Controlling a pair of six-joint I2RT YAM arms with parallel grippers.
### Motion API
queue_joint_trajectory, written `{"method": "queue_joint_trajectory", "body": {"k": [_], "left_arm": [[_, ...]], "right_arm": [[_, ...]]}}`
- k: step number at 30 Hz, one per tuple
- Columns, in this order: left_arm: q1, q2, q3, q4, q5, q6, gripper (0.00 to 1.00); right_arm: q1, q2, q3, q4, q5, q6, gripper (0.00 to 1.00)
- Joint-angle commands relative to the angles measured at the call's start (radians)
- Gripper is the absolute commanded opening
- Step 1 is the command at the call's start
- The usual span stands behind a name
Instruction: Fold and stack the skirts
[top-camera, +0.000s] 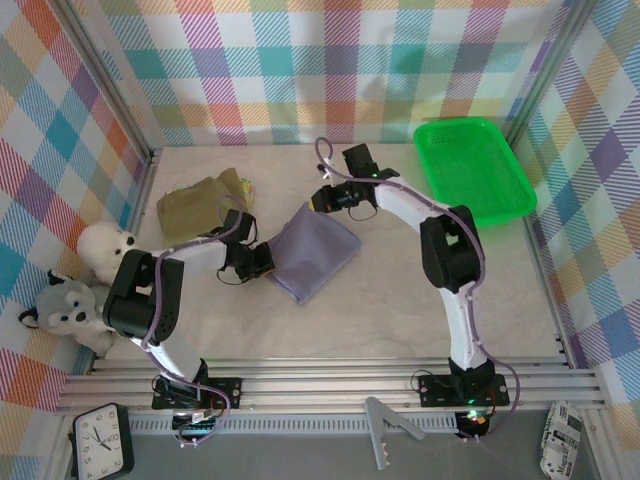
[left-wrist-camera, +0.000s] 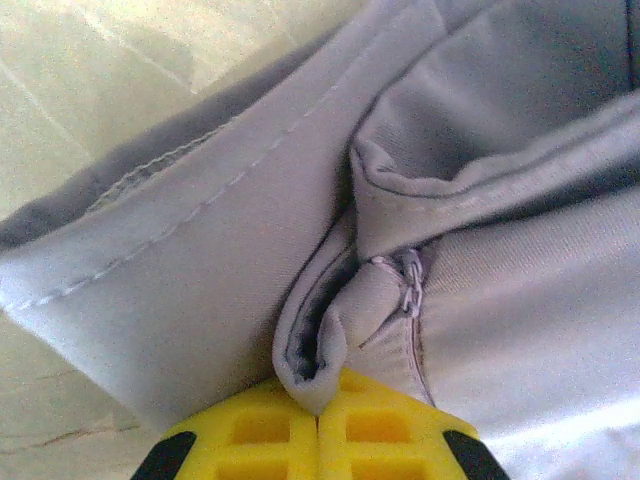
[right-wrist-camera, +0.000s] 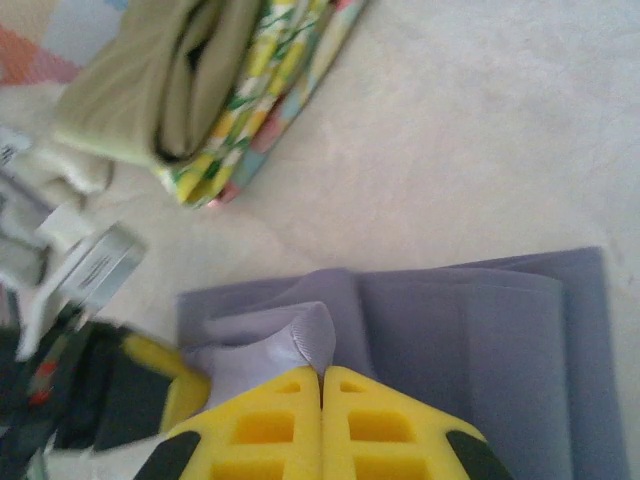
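- Nearest the bases, the left claw (left-wrist-camera: 318, 415) is clenched on a rolled lip of the lavender-grey skirt (top-camera: 318, 250), with the pinched fold rising right above the closed yellow tips and the zipper (left-wrist-camera: 410, 285) just beyond them to the right.
- That pinch sits on the skirt's near-left edge, probably so the edge can be lifted or dragged without the layers sliding apart.
- The left arm reaches forward and to the right, its elbow bent and its forearm low over the table (top-camera: 400, 300).
- Ahead of this claw the skirt lies flat as a folded, roughly square panel.
- At the panel's far corner the right claw (right-wrist-camera: 322, 375) is also clenched, gripping a small tuft of the same cloth. The folded layers spread out to its right.
- With two opposite edges held, the garment looks ready for another fold or a carry.
- The right arm stands up from its base, then bends left across the table and dips to the skirt.
- Beyond the right claw and to its left is the stack, well apart from it: the olive-khaki skirt (right-wrist-camera: 130, 90) folded on the floral skirts (right-wrist-camera: 270, 60).
- Far off on the right arm's other side, the green tray (top-camera: 470, 170) stands out of the way.
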Motion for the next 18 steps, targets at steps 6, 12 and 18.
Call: {"method": "queue_joint_trajectory", "body": {"k": [6,12,18], "left_arm": [[0.035,0.026,-0.071,-0.052,-0.045,0.011,0.0],[0.048,0.015,-0.056,-0.059,-0.051,0.008,0.0],[0.048,0.043,-0.044,-0.057,-0.038,0.021,0.0]], "right_arm": [[-0.019,0.198,0.236,-0.261,0.031,0.017,0.02],[-0.021,0.073,0.172,-0.331,0.192,-0.021,0.24],[-0.015,-0.205,-0.15,-0.234,0.3,0.049,0.33]]}}
